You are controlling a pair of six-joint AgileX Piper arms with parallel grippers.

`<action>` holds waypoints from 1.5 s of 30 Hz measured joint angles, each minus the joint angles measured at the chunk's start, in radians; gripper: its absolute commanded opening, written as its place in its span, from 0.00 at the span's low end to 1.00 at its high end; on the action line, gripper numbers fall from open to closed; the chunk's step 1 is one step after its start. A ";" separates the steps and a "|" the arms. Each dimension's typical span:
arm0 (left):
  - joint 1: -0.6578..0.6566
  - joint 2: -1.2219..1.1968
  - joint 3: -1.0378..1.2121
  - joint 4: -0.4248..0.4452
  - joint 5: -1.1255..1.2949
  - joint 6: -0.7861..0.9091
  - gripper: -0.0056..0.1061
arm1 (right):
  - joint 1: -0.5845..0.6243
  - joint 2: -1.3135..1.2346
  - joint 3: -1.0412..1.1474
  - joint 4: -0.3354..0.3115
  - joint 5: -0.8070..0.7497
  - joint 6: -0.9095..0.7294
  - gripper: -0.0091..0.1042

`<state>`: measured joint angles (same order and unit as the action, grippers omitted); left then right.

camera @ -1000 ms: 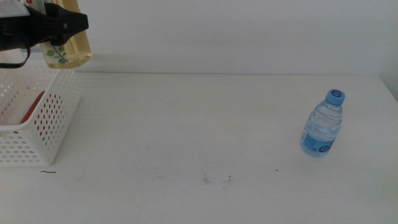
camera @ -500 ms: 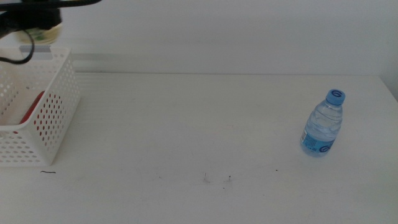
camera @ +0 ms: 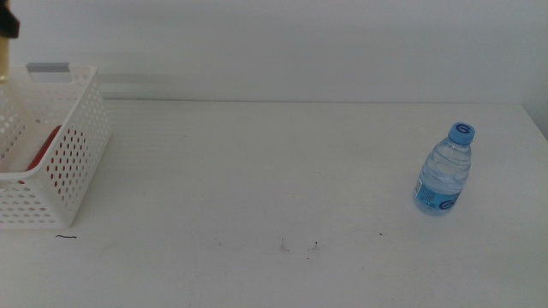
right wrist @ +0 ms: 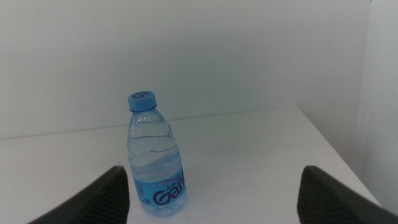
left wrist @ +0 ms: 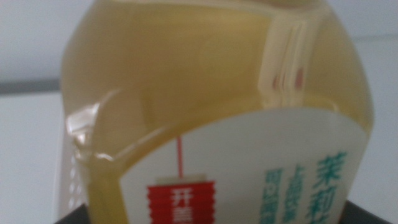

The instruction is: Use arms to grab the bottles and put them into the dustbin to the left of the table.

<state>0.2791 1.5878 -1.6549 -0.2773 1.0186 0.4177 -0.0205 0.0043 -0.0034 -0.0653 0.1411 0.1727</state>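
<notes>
While the left gripper [left wrist: 205,219] is clamped on the tea bottle [left wrist: 217,118], your wrist camera shows almost nothing else: yellow liquid, the white label, dark jaw edges at the base. On the middle view that gripper [camera: 7,24] is only a dark sliver at ten o'clock, right on the frame's edge above the dustbin [camera: 81,150], with a strip of the yellow bottle [camera: 3,67] beneath it. The arm itself is out of shot, so you can't read its pose beyond that.

My call: you're at the drop. Make sure the bottle sits well inside the basket's rim before you let go, lower it if you can, and open cleanly so it doesn't bounce out. Something red [camera: 44,147] already lies inside, showing through the holes; it looks like the can.

Over on the other side, the right gripper [right wrist: 211,196] has its jaws spread wide, holding nothing, and it waits low, off the middle view. The water bottle [right wrist: 154,155] stands upright ahead of it, nearer one jaw than the other. On the table [camera: 274,180] that bottle [camera: 444,169] sits at three o'clock, well apart from the dustbin. It's the last one, and I'd take it next.
</notes>
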 measured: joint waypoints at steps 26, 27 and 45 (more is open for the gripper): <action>0.137 0.411 -0.090 -0.008 0.188 0.079 0.04 | 0.000 0.000 0.000 0.000 0.000 0.000 0.89; 0.137 0.417 -0.090 -0.008 0.183 0.079 0.05 | 0.000 0.000 0.000 0.000 0.000 0.000 0.89; 0.125 0.387 -0.100 -0.048 0.116 0.123 0.89 | 0.000 0.000 0.000 0.000 0.000 0.000 0.89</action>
<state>0.4041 1.9750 -1.7547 -0.3249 1.1346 0.5411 -0.0205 0.0043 -0.0034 -0.0653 0.1411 0.1727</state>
